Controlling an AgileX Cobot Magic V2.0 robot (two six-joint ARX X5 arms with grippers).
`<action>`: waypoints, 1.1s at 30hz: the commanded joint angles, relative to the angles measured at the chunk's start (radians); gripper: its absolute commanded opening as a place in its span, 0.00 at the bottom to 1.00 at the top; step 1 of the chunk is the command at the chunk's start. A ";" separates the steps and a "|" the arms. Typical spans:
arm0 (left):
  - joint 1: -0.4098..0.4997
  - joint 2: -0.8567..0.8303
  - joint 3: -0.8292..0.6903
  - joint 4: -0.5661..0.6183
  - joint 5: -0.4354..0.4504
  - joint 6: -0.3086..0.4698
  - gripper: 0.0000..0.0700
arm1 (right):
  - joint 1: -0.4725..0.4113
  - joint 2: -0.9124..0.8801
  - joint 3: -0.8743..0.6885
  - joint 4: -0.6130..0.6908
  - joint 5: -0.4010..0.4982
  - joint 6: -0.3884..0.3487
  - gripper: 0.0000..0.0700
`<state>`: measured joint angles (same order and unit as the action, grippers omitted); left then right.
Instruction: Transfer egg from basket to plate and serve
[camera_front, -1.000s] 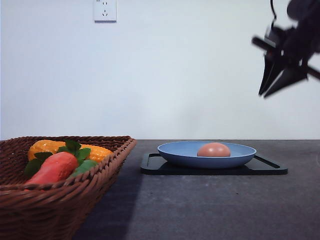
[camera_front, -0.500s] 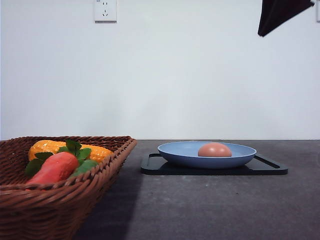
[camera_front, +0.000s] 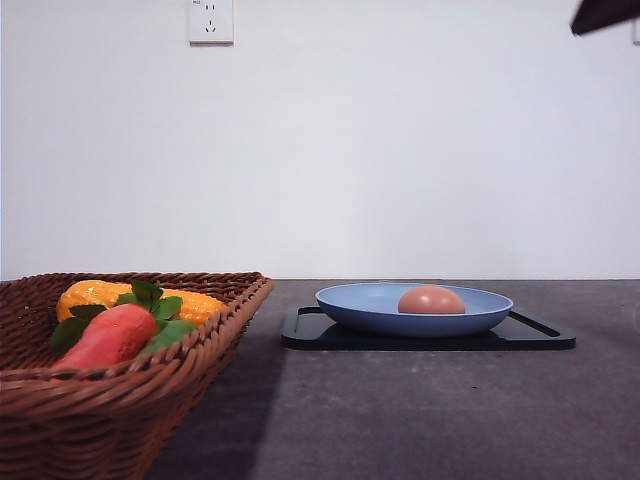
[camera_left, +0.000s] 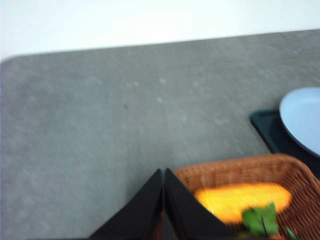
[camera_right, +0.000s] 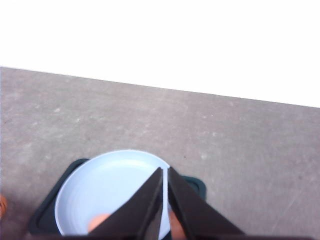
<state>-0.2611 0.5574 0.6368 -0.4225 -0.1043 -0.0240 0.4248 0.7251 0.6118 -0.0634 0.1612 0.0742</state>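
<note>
Grey worktop (camera_front: 420, 420): egg (camera_front: 431, 300) sits in blue plate (camera_front: 352, 305) (on black tray (camera_front: 300, 330)), basket (camera_front: 215, 335) apart. Right gripper (camera_right: 164, 172) has risen away, fingers together, empty; left gripper (camera_left: 163, 175) likewise. Serving is done.

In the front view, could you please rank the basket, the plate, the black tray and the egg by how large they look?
1. basket, though it sits nearest the camera, which inflates it
2. black tray, widest of the far group
3. plate, a little narrower than the tray
4. egg, clearly the smallest
</note>
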 joint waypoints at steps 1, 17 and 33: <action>-0.002 -0.035 -0.003 0.006 0.008 -0.026 0.00 | 0.005 -0.020 -0.035 0.027 0.005 -0.011 0.00; -0.002 -0.082 -0.004 -0.001 0.007 -0.037 0.00 | 0.002 -0.041 -0.056 0.034 0.005 -0.007 0.00; 0.142 -0.509 -0.155 0.003 -0.027 0.023 0.00 | 0.002 -0.041 -0.056 0.034 0.005 -0.007 0.00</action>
<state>-0.1263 0.0551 0.4974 -0.4322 -0.1318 -0.0173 0.4236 0.6792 0.5461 -0.0402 0.1619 0.0746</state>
